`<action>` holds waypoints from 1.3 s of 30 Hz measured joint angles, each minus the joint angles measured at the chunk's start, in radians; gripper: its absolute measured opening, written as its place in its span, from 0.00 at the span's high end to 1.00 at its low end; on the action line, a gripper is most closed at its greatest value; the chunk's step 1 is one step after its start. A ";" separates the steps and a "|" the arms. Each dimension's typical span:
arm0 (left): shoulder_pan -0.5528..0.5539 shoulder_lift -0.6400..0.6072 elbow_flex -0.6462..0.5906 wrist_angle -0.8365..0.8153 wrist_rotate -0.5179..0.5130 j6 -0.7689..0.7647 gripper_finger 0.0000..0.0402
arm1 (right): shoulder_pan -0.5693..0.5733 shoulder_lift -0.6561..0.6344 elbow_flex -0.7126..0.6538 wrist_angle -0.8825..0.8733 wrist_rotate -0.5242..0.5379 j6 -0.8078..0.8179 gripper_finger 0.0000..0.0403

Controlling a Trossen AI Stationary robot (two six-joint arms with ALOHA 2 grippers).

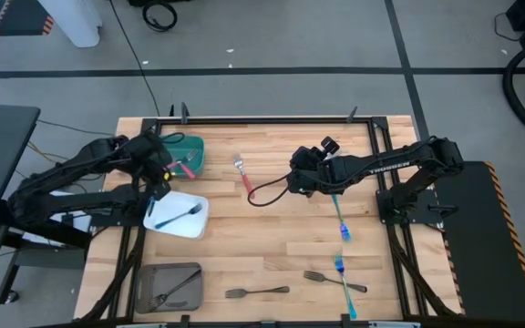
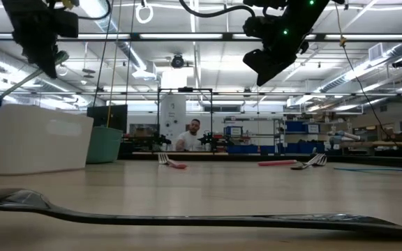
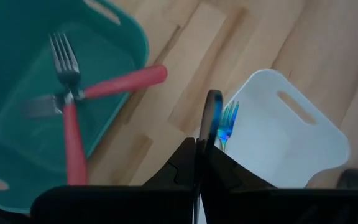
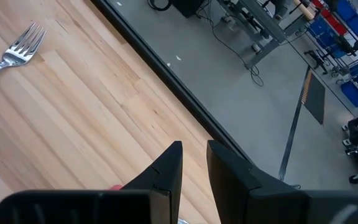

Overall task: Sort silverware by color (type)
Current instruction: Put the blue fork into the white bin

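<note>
Above the white bin, the left gripper is clamping a blue fork, while the right gripper is hovering part-open and empty; several forks are still lying loose on the bench.

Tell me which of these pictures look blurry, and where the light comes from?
Low view: the dark utensil nearest the lens is blurred; ceiling strip lights glare behind the arms. Left wrist view: the red-handled forks in the green bin look soft. High view: even light, faint shadows.
</note>
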 joint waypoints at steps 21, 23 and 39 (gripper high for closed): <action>0.000 0.058 0.025 0.064 0.049 0.058 0.97 | 0.000 0.000 0.000 0.003 0.000 -0.008 0.79; 0.000 0.077 0.025 0.062 0.049 0.058 0.97 | 0.000 0.000 0.000 0.003 -0.001 -0.008 0.79; -0.187 0.231 0.025 0.061 0.039 0.042 0.97 | 0.000 0.000 0.000 -0.007 -0.027 -0.008 0.79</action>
